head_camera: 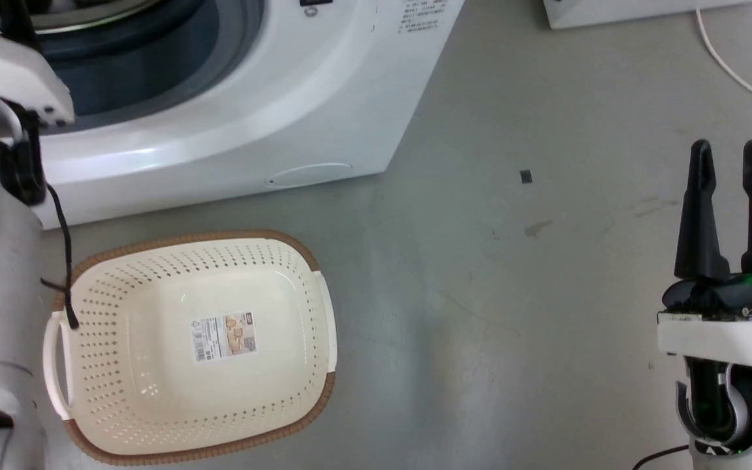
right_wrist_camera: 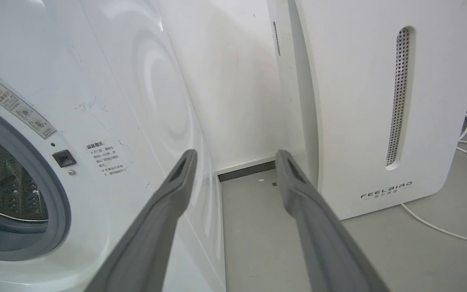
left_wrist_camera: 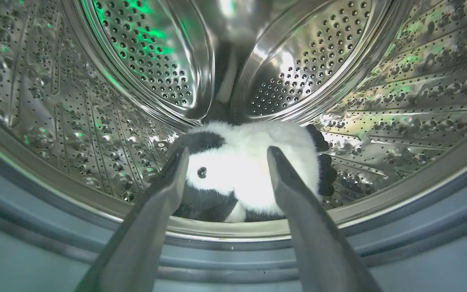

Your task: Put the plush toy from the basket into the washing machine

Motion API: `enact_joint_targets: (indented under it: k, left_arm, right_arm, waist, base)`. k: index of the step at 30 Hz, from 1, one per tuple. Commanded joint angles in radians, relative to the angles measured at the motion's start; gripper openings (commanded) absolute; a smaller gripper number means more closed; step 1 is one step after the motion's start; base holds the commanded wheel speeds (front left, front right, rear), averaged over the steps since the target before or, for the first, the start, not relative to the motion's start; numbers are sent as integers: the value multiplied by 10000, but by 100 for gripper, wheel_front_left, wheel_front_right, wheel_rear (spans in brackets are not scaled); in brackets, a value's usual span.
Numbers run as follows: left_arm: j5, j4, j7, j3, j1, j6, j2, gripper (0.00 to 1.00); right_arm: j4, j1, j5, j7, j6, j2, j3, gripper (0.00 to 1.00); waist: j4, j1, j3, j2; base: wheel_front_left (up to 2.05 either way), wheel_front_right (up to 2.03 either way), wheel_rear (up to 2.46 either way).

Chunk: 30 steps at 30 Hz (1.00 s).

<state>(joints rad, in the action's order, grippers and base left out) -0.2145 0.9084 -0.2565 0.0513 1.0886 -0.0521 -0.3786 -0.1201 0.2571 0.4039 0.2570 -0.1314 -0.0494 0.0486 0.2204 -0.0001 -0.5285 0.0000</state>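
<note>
Now the plush toy (left_wrist_camera: 243,176) lies in the washing machine (left_wrist_camera: 75,121), left gripper (left_wrist_camera: 227,149) spread.

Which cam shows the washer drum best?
Left wrist view: it looks straight into the steel drum, perforated wall all round, the plush toy lying at the bottom beyond the open left pincer. Head view catches a strip of its rim at top left; right wrist view, a dark slice through the porthole.

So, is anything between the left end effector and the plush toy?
Nothing visible. The left end effector is open at the mouth of the washing machine, and the plush toy lies just beyond its fingertips.
</note>
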Motion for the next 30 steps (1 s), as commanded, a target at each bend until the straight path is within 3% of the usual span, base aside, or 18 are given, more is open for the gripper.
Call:
enact_joint_targets:
  k: [1, 16, 30]
  left_arm:
    - [-8, -112, -52, -49, -322, -56, 60, 100]
    - [475, -3114, -52, -675, -3878, -101, 1002, 100]
    - [1214, -5678, -53, -874, -6996, 342, 2129, 100]
  right_arm:
    - [29, -158, -59, 47, 7, -8, 9, 100]
    - [148, -1021, -456, 47, 7, -8, 12, 100]
    - [306, -2119, -833, 47, 7, -8, 45, 100]
  waist:
    - [-120, 1, 269, 0]
    - [-812, 1, 1943, 0]
    - [-1592, 1, 3617, 0]
  base:
    - [0, 0, 0]
    - [0, 0, 0]
    - [0, 0, 0]
